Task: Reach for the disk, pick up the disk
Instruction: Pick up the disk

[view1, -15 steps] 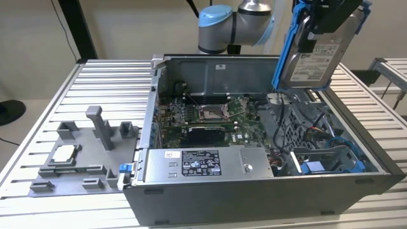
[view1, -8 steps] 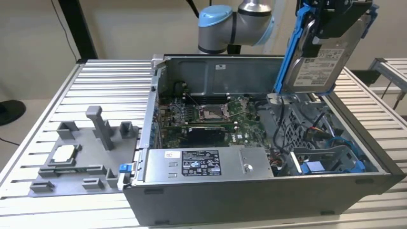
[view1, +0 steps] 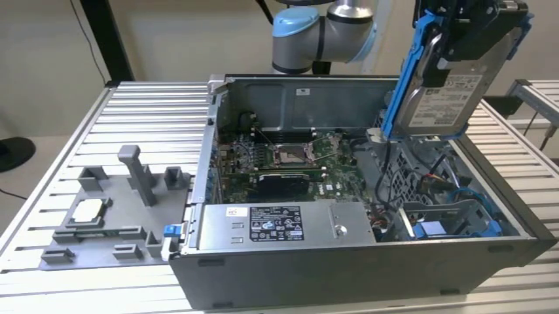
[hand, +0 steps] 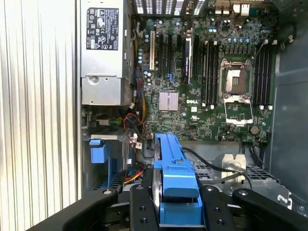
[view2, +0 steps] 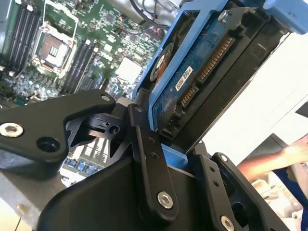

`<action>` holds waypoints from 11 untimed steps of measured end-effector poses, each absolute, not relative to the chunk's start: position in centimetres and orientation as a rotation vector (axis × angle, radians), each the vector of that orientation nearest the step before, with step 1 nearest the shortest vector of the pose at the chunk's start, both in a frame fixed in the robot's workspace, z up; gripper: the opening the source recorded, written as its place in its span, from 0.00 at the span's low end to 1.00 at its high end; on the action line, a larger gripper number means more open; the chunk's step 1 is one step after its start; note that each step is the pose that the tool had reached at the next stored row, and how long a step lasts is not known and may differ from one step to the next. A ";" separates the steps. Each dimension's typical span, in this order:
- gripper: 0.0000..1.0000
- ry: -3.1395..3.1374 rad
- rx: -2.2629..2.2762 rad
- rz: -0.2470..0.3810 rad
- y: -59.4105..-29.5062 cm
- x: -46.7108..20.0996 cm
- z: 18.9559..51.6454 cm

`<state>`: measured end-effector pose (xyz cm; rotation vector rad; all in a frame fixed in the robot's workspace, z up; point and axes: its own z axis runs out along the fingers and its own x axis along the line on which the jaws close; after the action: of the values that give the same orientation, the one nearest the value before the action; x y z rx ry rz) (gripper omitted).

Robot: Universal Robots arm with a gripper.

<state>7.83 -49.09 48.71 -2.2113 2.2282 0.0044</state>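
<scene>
psu: grey box w/ label (view1: 277, 224), at near edge of open pc case (view1: 349, 275) on slatted bench (view1: 148, 118)
mobo: green board (view1: 288, 154) on case floor, behind psu
gripper: (view1: 476, 29) closed on disk, black fingers (hand: 139, 207) clamp its blue rails
disk: (view1: 450, 91) lifted clear, above case's far corner on exterior view's right, tilted, label facing out

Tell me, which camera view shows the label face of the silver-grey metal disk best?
The exterior view: the silver-grey metal disk with blue plastic rails hangs above the open case, its white label facing the camera. The second wrist view shows its circuit-board underside; the first wrist view shows its blue rail edge-on.
</scene>
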 end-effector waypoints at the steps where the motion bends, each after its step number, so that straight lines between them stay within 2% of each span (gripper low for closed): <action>1: 0.00 2.228 -2.211 0.004 -49.3 7.8 48.7; 11: 0.00 2.228 -2.211 0.004 -51.3 7.8 48.7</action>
<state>7.83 -51.26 48.70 -2.2113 2.2283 0.0043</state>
